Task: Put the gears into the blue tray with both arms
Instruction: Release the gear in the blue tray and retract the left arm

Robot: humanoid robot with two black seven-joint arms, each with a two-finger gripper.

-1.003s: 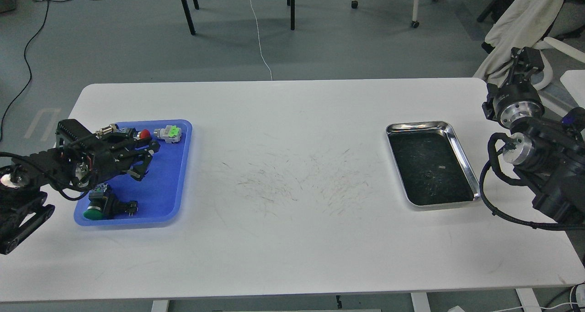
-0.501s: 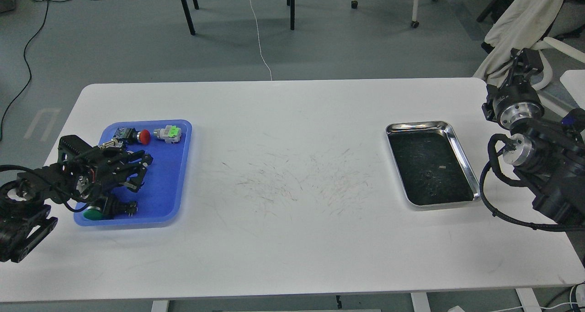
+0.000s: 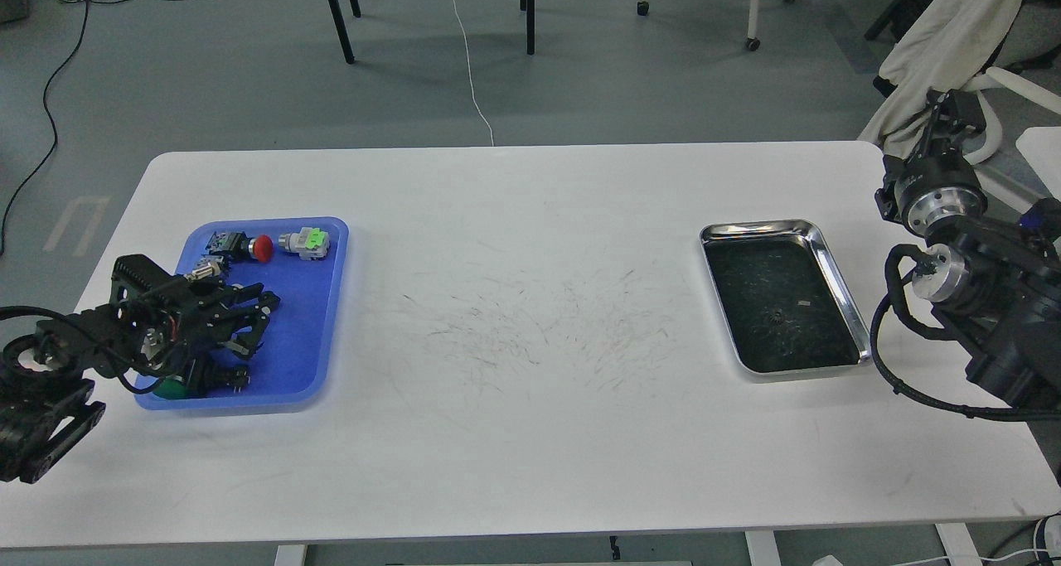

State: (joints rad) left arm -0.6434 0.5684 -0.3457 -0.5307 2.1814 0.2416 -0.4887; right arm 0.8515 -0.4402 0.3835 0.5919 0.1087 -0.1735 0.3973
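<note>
Presently, item by item: table (image 3: 530, 433), white, scuffed at centre, bearing two trays well apart.

Blue tray (image 3: 311, 359), at the left end; long axis running away from the robot, toward the far edge of the table; contents visible: a red-capped push-button (image 3: 253, 248) and a green-tabbed switch (image 3: 305, 243) at its far end, a green-capped push-button (image 3: 186, 381) at its near end, partly under the arm; no gear can be made out on its floor, though the claw covers part of it.

Steel tray (image 3: 839, 288), at the right end, dark inside; long axis likewise running near to far, slightly skewed.

Gear (image 3: 777, 318), none discernible: the steel tray's floor shows only faint marks; a gear is not identifiable anywhere.

Left claw (image 3: 249, 327), low over the blue tray's middle, fingers spread apart and nothing visible between them.

Right claw (image 3: 953, 110), raised beyond the table's right edge, well apart from the steel tray; its fingers are spread wide.

Progress, as a judgement: no gear is seen left in the steel tray; whether any already lies in the blue tray cannot be told.
</note>
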